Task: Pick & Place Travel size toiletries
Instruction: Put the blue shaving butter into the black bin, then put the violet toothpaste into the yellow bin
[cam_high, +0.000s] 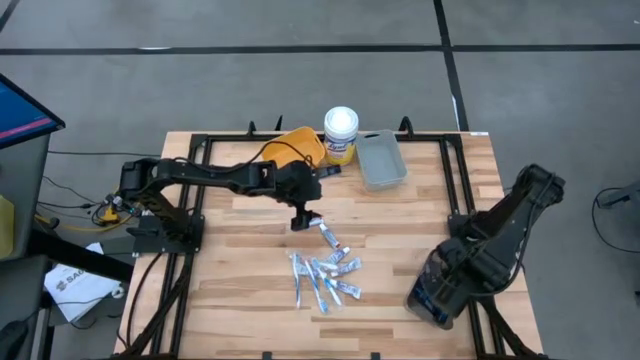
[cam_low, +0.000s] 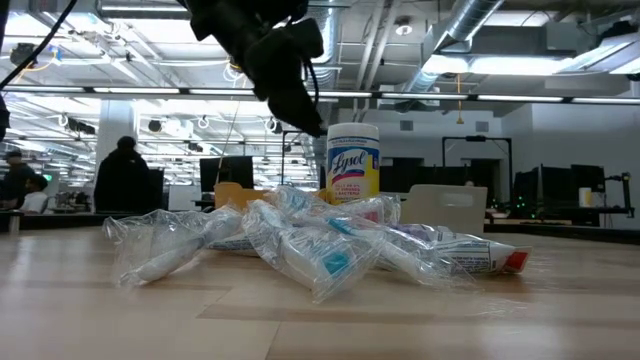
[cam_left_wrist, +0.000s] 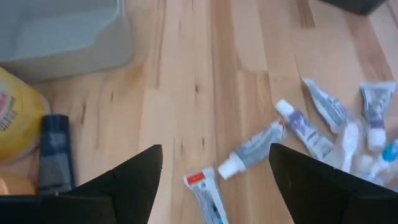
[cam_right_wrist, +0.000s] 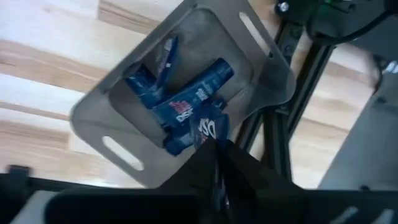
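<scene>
The right arm covers most of the grey tray (cam_high: 437, 300) at 4 o'clock. Small tubes (cam_high: 322, 277) overlap in a heap, uncountable. A red-tipped tube (cam_left_wrist: 207, 193) is cut off by the wrist picture's edge.

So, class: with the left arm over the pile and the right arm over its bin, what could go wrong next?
The open left claw hangs above overlapping tubes; it might pinch two together or scatter them. The right claw, nearly shut on a navy tube over the grey bin, might let it snag on release.
</scene>
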